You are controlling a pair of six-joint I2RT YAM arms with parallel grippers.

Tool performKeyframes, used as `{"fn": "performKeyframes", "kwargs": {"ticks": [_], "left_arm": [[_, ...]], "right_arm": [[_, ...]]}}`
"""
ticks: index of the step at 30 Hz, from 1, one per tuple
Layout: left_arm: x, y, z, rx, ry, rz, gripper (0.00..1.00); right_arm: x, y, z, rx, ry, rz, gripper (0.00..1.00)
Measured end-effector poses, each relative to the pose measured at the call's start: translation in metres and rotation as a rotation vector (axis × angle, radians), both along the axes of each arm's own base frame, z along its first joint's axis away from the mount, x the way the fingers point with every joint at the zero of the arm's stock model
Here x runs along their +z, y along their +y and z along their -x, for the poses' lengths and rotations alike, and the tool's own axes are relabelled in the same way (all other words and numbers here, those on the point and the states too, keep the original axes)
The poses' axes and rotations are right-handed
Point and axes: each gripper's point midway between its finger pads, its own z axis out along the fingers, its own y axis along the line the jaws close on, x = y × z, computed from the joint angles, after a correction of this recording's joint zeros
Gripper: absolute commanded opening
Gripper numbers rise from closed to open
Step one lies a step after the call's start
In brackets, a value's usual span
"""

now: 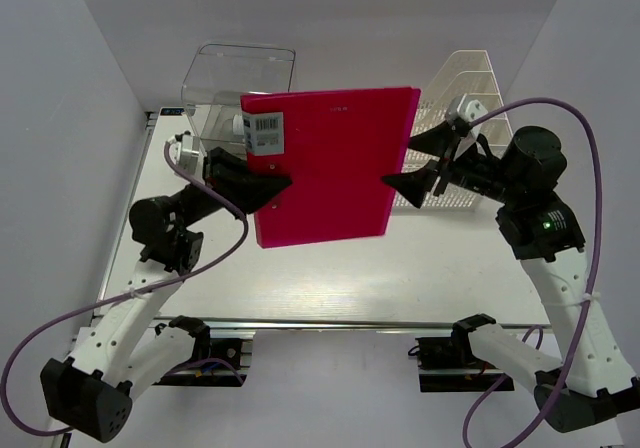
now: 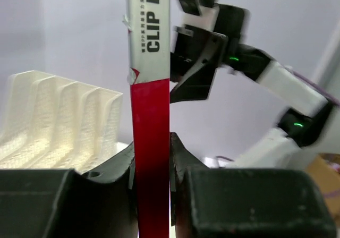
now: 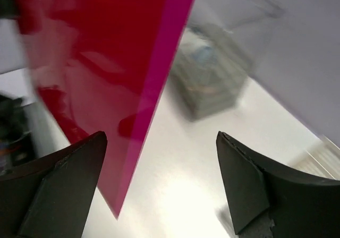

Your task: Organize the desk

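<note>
Left wrist, left gripper (image 2: 151, 152) — clamped on folder (image 2: 151, 105)

Bright overhead light glares off the desk (image 1: 330, 288); right-wrist view blurred.

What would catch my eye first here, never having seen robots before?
A bright pink clip file held upright in the air above the middle of the white desk grabs the eye. The left end effector pinches its left edge, while the right end effector stands open at its right edge. Behind it sit a clear plastic box at the back left and a white mesh rack at the back right.
</note>
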Motion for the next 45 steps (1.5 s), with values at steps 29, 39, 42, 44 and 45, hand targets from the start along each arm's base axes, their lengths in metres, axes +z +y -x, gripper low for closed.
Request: {"fn": "performKeyframes", "kwargs": {"ticks": [29,39,42,44,45], "left_arm": [[-0.044,-0.167,-0.192,0.124,-0.031,-0.182,0.0],[-0.03,-0.191,-0.212,0.099,-0.127,-0.058,0.0],[-0.025,-0.197,-0.217,0.084,-0.144,-0.026,0.0],[-0.024,-0.2,-0.22,0.071,-0.15,-0.014,0.0],[-0.025,-0.202,-0.221,0.064,-0.152,-0.011,0.0]], "right_arm": [[-0.26,-0.047,0.086,0.17,0.007,0.431,0.0],[-0.302,-0.044,0.09,0.307,0.085,0.498,0.0],[-0.298,-0.045,0.087,0.288,0.055,0.5,0.0],[-0.294,-0.046,0.084,0.262,0.025,0.503,0.0],[-0.292,-0.047,0.083,0.248,0.016,0.503,0.0]]}}
